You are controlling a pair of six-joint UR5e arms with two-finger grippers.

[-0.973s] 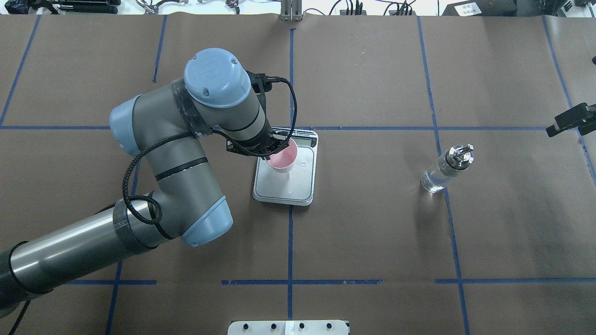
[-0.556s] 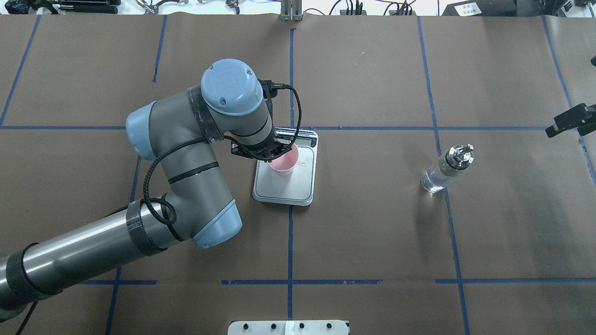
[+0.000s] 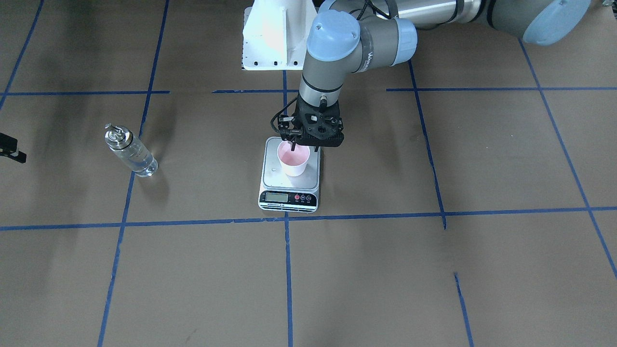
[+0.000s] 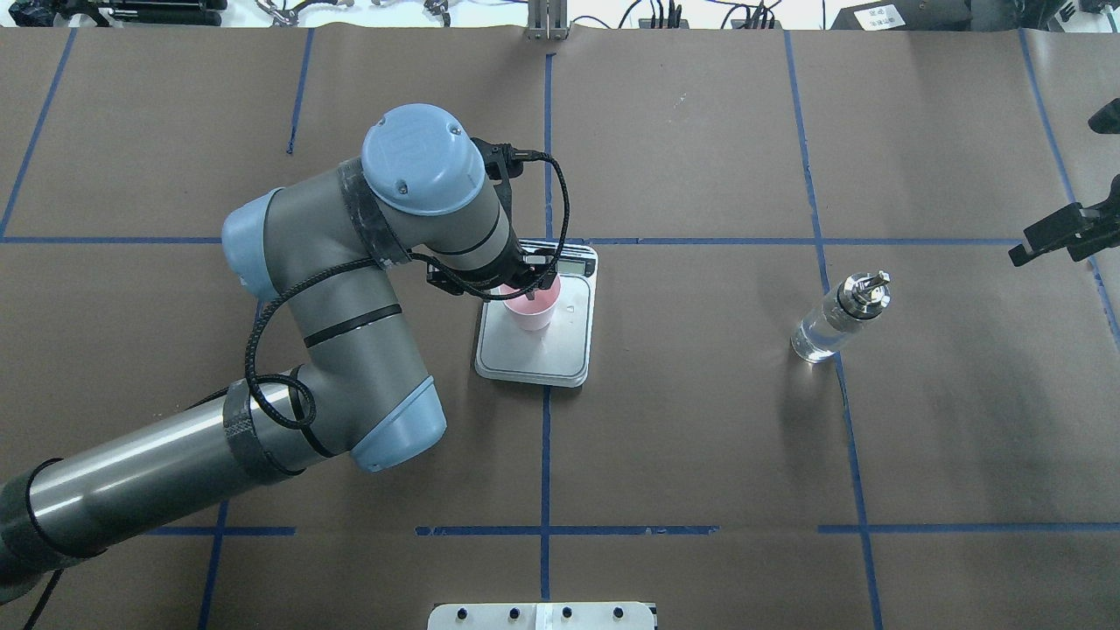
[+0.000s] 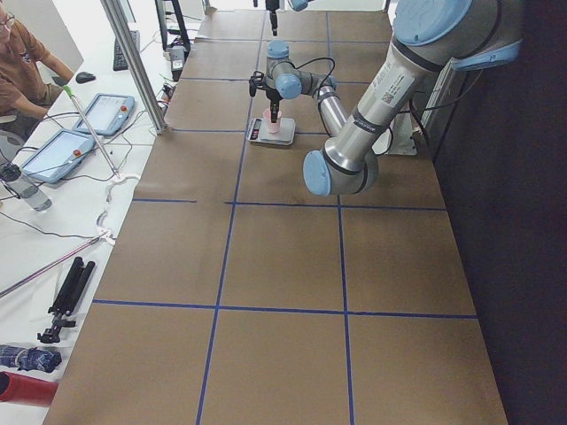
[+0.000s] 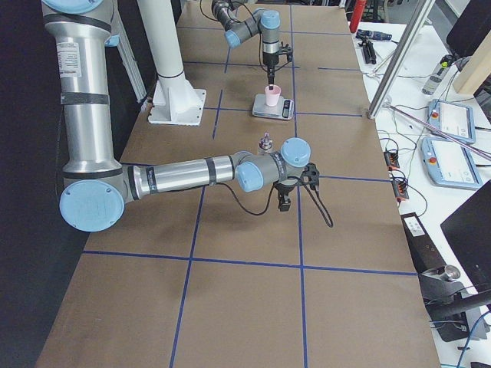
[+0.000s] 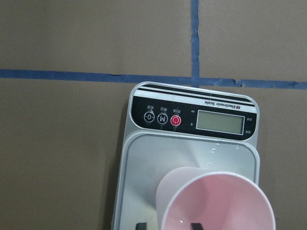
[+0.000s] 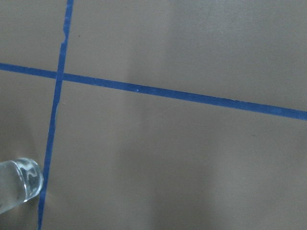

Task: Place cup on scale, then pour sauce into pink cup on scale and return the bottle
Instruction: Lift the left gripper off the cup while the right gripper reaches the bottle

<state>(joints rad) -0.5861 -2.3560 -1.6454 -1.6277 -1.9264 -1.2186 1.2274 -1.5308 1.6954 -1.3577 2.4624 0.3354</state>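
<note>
The pale pink cup (image 4: pixel 531 308) stands upright on the scale (image 4: pixel 560 350). In the front view the cup (image 3: pixel 293 161) is on the silver platform (image 3: pixel 274 180). My left gripper (image 3: pixel 304 146) hovers at the cup's rim, open, one finger inside and one outside. The left wrist view shows the cup (image 7: pixel 218 203), the scale (image 7: pixel 153 158) and both fingertips apart. The glass bottle (image 4: pixel 831 324) with clear sauce (image 4: pixel 814 341) stands to the right. My right gripper (image 4: pixel 1019 255) is near it at the table's edge; it is open.
Brown paper with blue tape lines covers the table. The robot's white base (image 3: pixel 274 38) stands on the near side of the scale. The bottle's foot shows at the lower left of the right wrist view (image 8: pixel 17 184). Operators' tablets and cables lie beyond the far table edge (image 6: pixel 449 123).
The cup went from held by the left gripper to standing free on the scale. The left arm shifted slightly back. The right gripper edged a little to the left towards the bottle.
</note>
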